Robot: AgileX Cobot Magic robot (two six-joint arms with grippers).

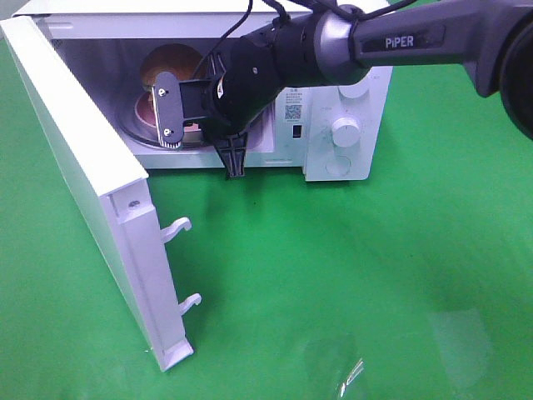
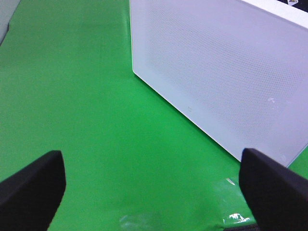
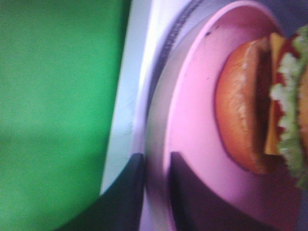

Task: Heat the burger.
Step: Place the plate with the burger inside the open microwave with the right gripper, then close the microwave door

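The burger [image 1: 171, 62] sits on a pink plate [image 1: 143, 108] inside the open microwave [image 1: 358, 158]. Seen close in the right wrist view, the burger [image 3: 245, 120] shows bun, cheese and lettuce on the plate [image 3: 197, 120]. My right gripper [image 1: 166, 112] reaches into the oven cavity from the right. Its fingers stand slightly apart astride the plate's near rim, so the right gripper [image 3: 156, 156] is open by a narrow gap. My left gripper [image 2: 149, 154] is wide open over the green cloth, holding nothing.
The microwave door [image 1: 83, 167] is swung out to the left, its latch hooks pointing right. The left wrist view shows the door's outer face [image 2: 221, 72] close by. Knobs [image 1: 344, 131] are on the panel at the right. Green cloth [image 1: 350, 275] covers the table.
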